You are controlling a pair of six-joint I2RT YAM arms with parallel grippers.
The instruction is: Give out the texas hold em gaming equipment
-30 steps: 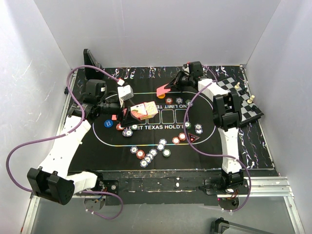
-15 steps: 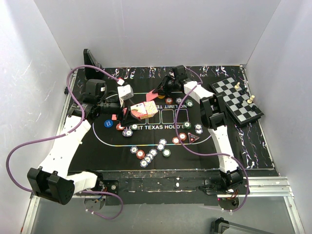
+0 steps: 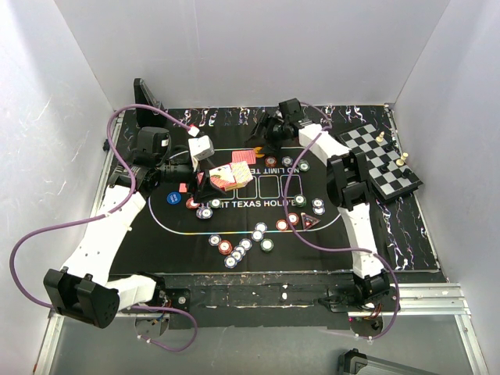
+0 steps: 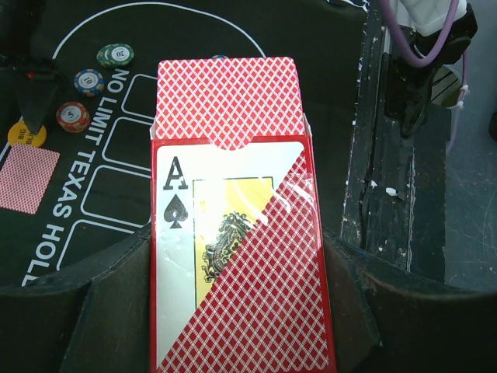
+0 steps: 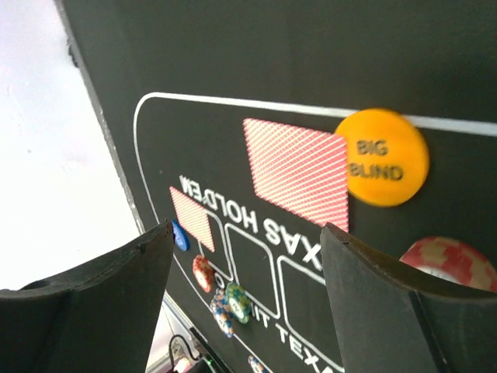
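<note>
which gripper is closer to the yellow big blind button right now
Right. The right gripper hovers open just past the yellow big blind button, on its far side. The left gripper sits further off to the button's left, clamped on the card box.

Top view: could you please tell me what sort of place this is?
Probably a lab robot cell set up as a poker table: plain white walls, a Hold'em mat with chips, and a chessboard beside it.
</note>
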